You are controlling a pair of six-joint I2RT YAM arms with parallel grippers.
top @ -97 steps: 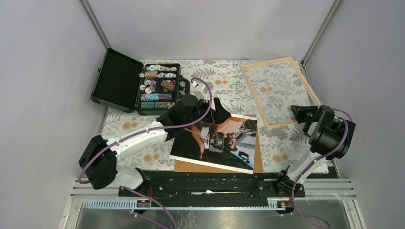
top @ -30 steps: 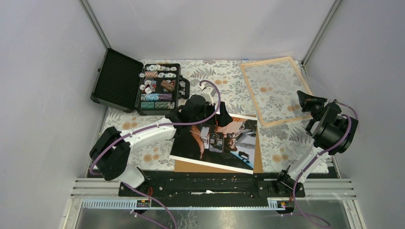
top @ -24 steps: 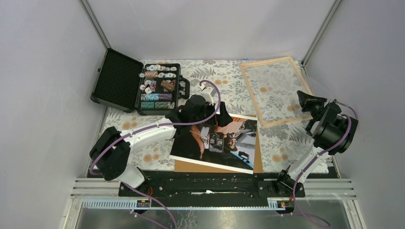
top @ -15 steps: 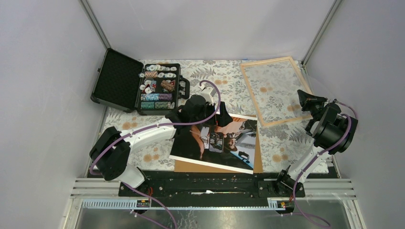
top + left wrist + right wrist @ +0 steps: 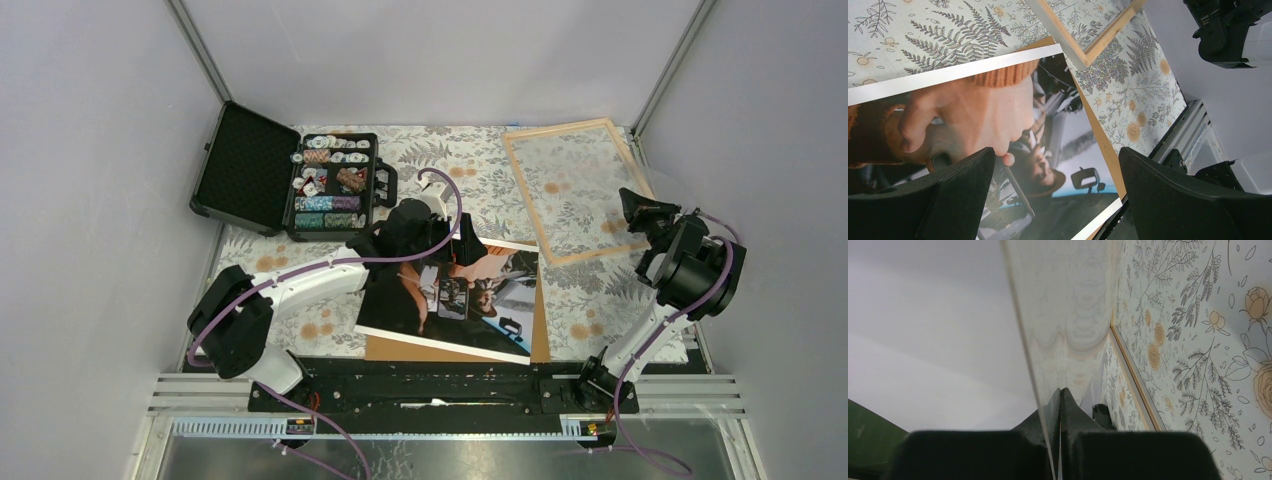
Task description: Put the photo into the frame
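Left fingers (image 5: 963,190) are spread wide, grasping nothing, and straddle the photo (image 5: 973,115), which lies face up directly beneath them on a brown board (image 5: 1103,145). Right fingers (image 5: 1073,415) are clenched on a clear pane (image 5: 1068,315) that stands edge-on above the floral desk (image 5: 1208,340). The frame (image 5: 556,129) lies just beside them.

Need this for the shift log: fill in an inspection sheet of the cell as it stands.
Surface: floral-print tablecloth, flat.
Job's things: large glossy white-bordered photo face up on brown cardboard backing board; thin light-wood rectangular frame flat at far right; its clear pane tilted up.
Clutter: open black case of poker chips, far left.
Grippers: left gripper open above the photo's far edge; right gripper shut on the pane's edge.
Cables: purple cable looped on each arm.
Surroundings: plain grey walls, metal corner posts.
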